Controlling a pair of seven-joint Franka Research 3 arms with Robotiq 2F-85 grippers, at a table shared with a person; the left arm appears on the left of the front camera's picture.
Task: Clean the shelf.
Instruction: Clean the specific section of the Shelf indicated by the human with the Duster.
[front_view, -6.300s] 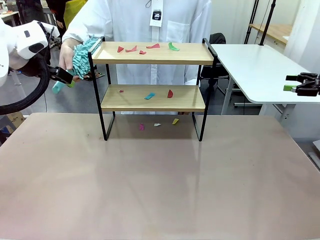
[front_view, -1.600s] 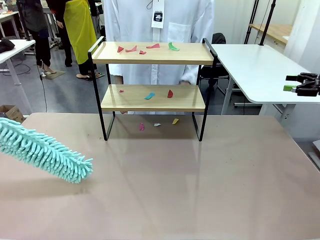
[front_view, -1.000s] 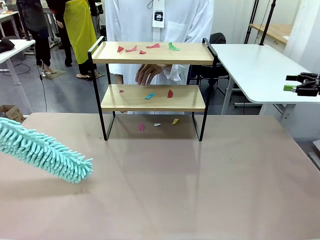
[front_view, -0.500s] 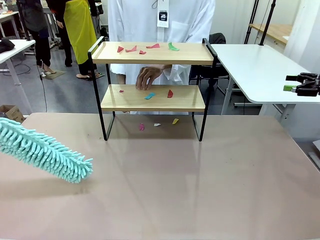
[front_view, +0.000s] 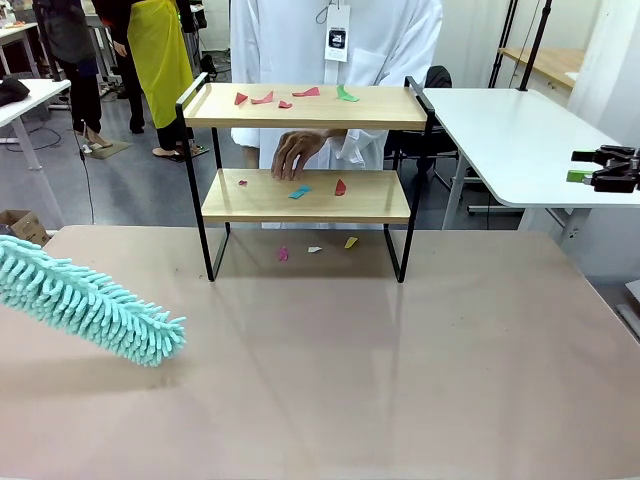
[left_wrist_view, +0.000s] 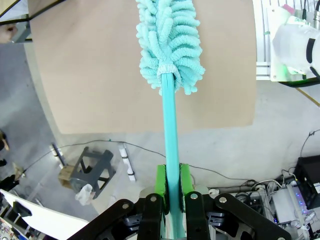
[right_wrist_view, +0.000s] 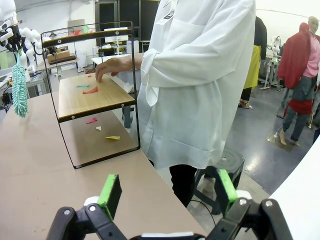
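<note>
Left hand (left_wrist_view: 169, 200) pinching the duster (front_view: 95, 308) handle near-left, right hand (right_wrist_view: 167, 191) spread; shelf (front_view: 385, 107) stands far-centre on the bench (front_view: 350, 390), so sweep scraps (front_view: 299, 192) off gently, clear of the person's fingers (front_view: 290, 165).

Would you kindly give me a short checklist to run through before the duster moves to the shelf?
1. Left pincer shut on the duster handle: ok.
2. Right pincer open and away from the shelf: ok.
3. Shelf upright on the table: ok.
4. Person's hand out of the shelf: not ok, it reaches over the lower board.
5. Scraps in place for sweeping: ok, on both boards and on the table below.
6. Duster head off the table: cannot tell.
</note>
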